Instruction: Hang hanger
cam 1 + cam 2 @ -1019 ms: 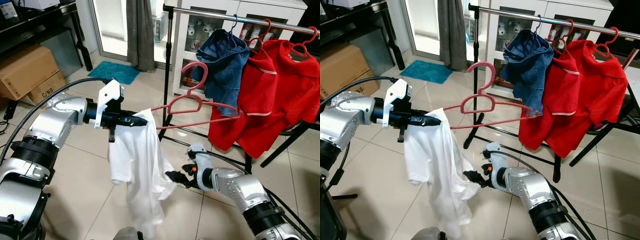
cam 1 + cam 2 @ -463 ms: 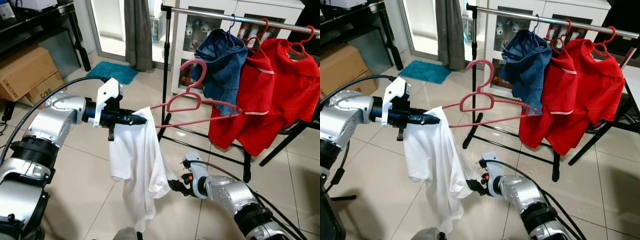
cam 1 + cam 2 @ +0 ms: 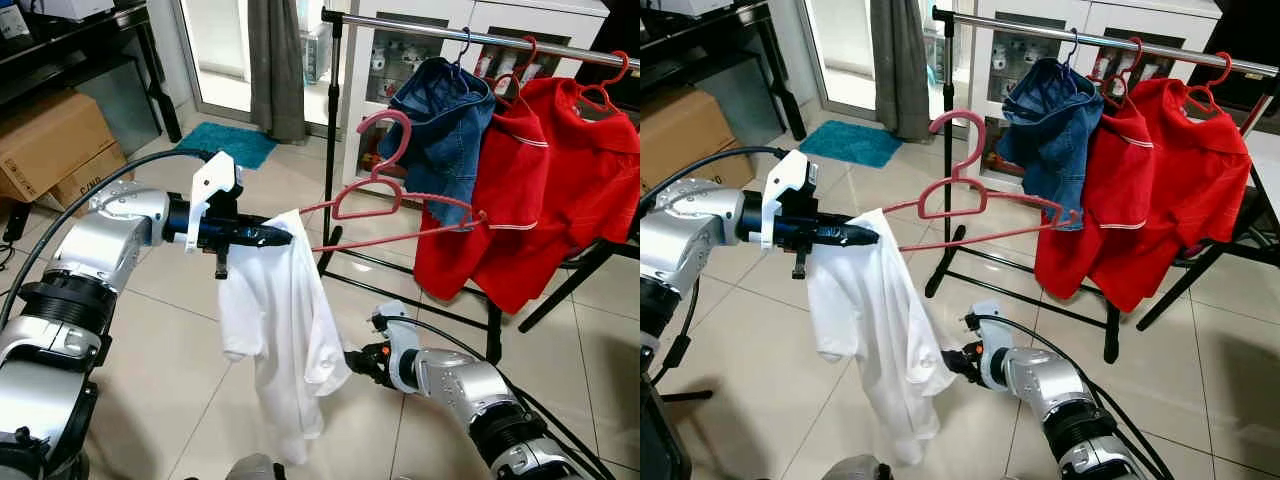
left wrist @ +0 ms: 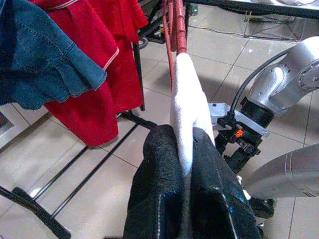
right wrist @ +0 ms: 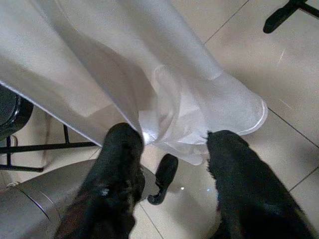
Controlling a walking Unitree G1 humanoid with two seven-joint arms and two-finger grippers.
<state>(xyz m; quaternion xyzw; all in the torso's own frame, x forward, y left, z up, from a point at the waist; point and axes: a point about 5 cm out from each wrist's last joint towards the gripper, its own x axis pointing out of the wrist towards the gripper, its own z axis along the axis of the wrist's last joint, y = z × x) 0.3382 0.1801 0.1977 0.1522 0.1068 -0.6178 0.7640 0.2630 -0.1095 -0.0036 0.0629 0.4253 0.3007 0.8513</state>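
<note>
Getting the hook up over the rail [image 3: 470,35] cleanly looked like it needed a lift and a reach toward the free stretch beside the denim garment [image 3: 440,125], keeping the pink hanger [image 3: 385,195] level. The left gripper [image 3: 270,236] was clenched on the hanger's near end through the white shirt [image 3: 280,330]. The hook sat below the rail. The right gripper [image 5: 172,144] was spread apart at the shirt's hem.

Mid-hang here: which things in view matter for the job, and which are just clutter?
Job:
pink hanger
white shirt
clothes rail
left end effector
right end effector

Clutter:
denim garment
red shirts
cardboard boxes
teal mat
</note>
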